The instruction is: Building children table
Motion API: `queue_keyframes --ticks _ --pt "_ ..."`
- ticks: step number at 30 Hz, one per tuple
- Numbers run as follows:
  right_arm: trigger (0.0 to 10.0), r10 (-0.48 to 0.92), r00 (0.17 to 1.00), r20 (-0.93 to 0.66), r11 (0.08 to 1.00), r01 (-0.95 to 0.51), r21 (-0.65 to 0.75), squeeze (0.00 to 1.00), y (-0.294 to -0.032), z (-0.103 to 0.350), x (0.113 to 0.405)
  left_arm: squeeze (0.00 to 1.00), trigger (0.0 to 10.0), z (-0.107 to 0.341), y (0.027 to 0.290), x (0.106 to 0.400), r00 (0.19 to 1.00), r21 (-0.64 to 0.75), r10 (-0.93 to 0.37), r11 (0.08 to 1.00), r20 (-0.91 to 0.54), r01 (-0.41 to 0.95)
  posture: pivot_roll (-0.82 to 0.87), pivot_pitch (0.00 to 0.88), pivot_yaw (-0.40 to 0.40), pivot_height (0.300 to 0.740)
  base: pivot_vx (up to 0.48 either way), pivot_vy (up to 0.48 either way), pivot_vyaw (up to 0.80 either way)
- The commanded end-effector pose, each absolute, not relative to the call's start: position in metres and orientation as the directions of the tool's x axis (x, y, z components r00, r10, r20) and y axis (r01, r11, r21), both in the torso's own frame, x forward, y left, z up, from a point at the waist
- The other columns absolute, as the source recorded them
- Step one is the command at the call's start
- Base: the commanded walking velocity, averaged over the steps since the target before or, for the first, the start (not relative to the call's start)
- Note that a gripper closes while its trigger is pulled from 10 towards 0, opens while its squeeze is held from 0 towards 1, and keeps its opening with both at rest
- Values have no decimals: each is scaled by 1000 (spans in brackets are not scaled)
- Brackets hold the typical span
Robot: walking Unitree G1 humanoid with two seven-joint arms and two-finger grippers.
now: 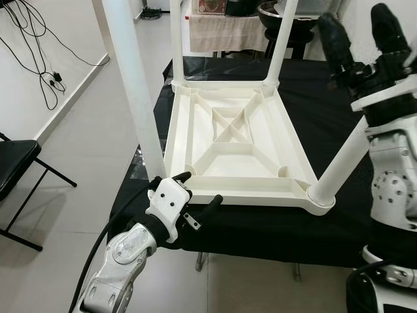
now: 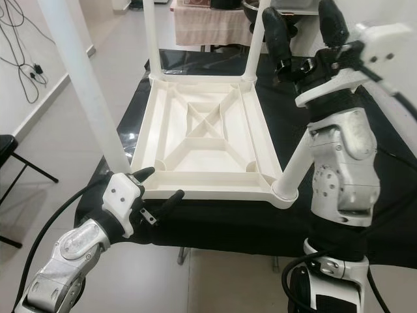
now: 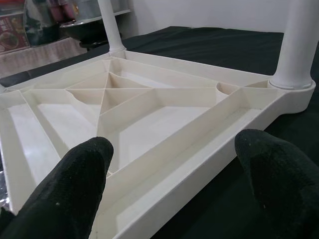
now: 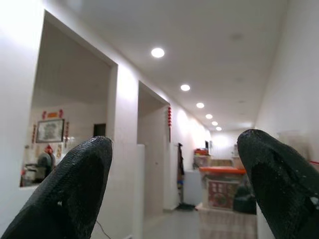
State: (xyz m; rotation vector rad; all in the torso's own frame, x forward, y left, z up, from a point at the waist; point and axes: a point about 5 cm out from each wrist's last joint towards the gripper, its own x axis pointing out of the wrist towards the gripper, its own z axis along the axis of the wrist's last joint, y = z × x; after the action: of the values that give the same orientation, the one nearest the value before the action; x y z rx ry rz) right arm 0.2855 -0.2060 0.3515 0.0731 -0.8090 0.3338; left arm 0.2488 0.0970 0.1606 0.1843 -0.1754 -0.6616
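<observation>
Four round white legs rose from the upturned children's table (image 1: 234,140), which lay top-down on the black-draped worktop (image 1: 326,104). We saw a smooth cream plastic moulding, square with rounded corners, its underside a shallow tray crossed by raised ribs that met in an X inside a central diamond. The near-left leg (image 1: 133,85) and the near-right leg (image 1: 342,160) stood in round corner sockets; the two far legs (image 1: 281,39) stood straight at the back corners.

Our left tool (image 1: 199,189) sat at the near edge of the table, just beside the near-left leg, its two black textured fingers (image 3: 75,189) spread wide with the rim between them and nothing gripped. We could not tell whether a finger touched the plastic.

Our right tool (image 1: 365,29) was raised well above the near-right leg, fingers (image 4: 70,189) wide apart and empty, pointing toward a lit hallway ceiling (image 4: 199,50).

Beyond the left tool's outer side, a black folding chair (image 1: 16,169) stood on the pale tiled floor (image 1: 85,163), cables (image 1: 32,45) lying farther off.
</observation>
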Motion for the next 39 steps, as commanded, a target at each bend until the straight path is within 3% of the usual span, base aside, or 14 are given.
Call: queue_keyframes --ticks 1,5,7,11,16,19,24,25,26,39 --pt "10000 270 609 746 938 -341 -62 0 -207 361 281 0 10000 156 100 251 784 226 -617 775 73 590 17 100 -30 740 0 0 0" --pt "10000 245 556 794 936 -350 -44 0 -216 380 274 0 10000 155 100 251 787 225 -613 779 72 585 19 102 -31 740 0 0 0" --pt "10000 259 468 845 929 -359 -85 0 -221 405 258 0 10000 155 101 251 790 225 -609 781 71 582 17 103 -26 740 0 0 0" --pt "10000 272 410 871 933 -334 -135 0 -223 422 245 0 10000 155 101 251 790 225 -609 781 71 582 15 102 -24 740 0 0 0" --pt "10000 208 377 903 973 -170 -153 0 -243 439 230 0 10000 155 100 251 786 225 -614 777 68 588 14 103 -12 740 0 0 0" --pt "10000 199 377 905 976 -155 -150 0 -245 439 229 0 10000 155 101 251 786 225 -615 777 68 588 13 103 -11 740 0 0 0" --pt "10000 166 552 817 985 -54 -164 0 -263 416 245 0 10000 155 101 251 785 227 -616 776 69 589 11 108 -16 740 0 0 0" --pt "10000 254 640 726 965 -123 -230 0 -259 393 252 0 10000 156 102 251 785 227 -615 776 69 588 8 111 -16 740 0 0 0" --pt "10000 289 677 677 955 -156 -251 0 -257 381 255 0 10000 156 102 251 785 227 -616 776 69 589 7 115 -17 740 0 0 0" --pt "10000 305 775 553 950 -204 -238 0 -257 347 266 0 10000 157 101 249 797 239 -599 788 78 568 9 128 -23 740 0 0 0"
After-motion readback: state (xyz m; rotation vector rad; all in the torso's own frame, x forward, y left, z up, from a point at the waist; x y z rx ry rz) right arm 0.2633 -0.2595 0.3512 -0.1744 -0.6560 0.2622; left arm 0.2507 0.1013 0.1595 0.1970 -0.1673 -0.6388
